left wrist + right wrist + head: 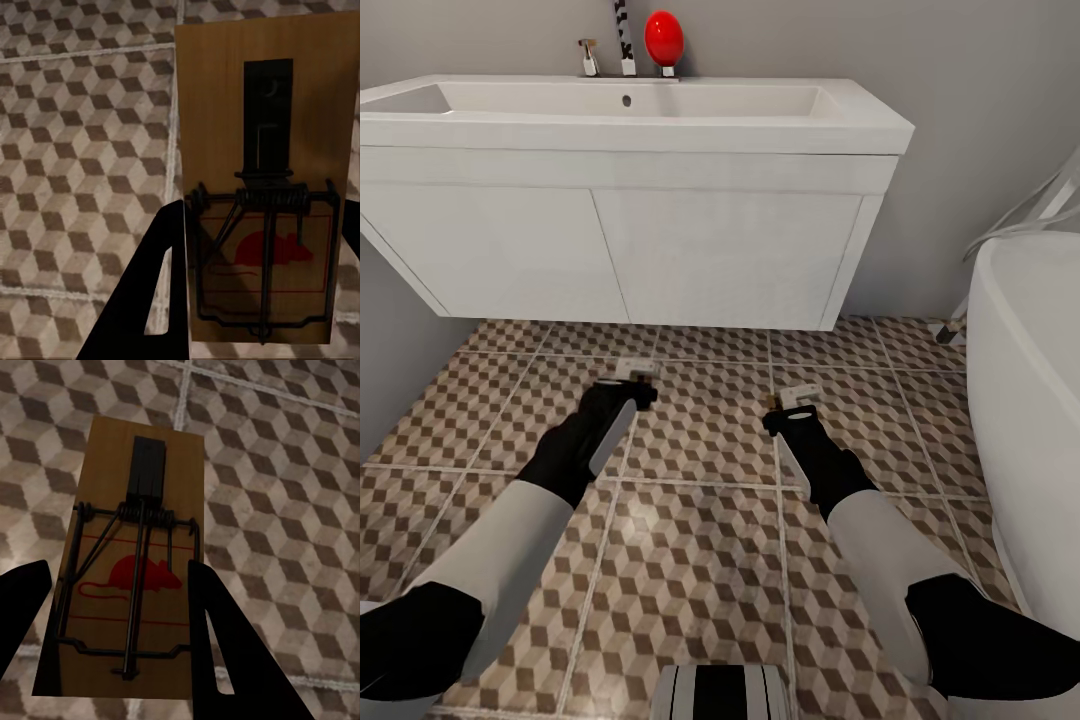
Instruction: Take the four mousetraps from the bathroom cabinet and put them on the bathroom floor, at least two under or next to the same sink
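The bathroom floor (700, 560) of cube-patterned tiles spreads below the white sink (630, 110) and its vanity, which fills the 12 o'clock part of the head view; the chrome tap (589, 57) is partly cut off by the frame's top. A white bathtub (1025, 400) runs off the edge at 3 o'clock. Both arms reach forward and down over the tiles, white forearms ending in black wrists. The left gripper (633, 372) clamps a mousetrap (262, 187) between its fingers (150, 300), board held edge-on in the head view. The right gripper (797, 398) stands open around another mousetrap (131, 570). Whether either board touches the tiles cannot be told.
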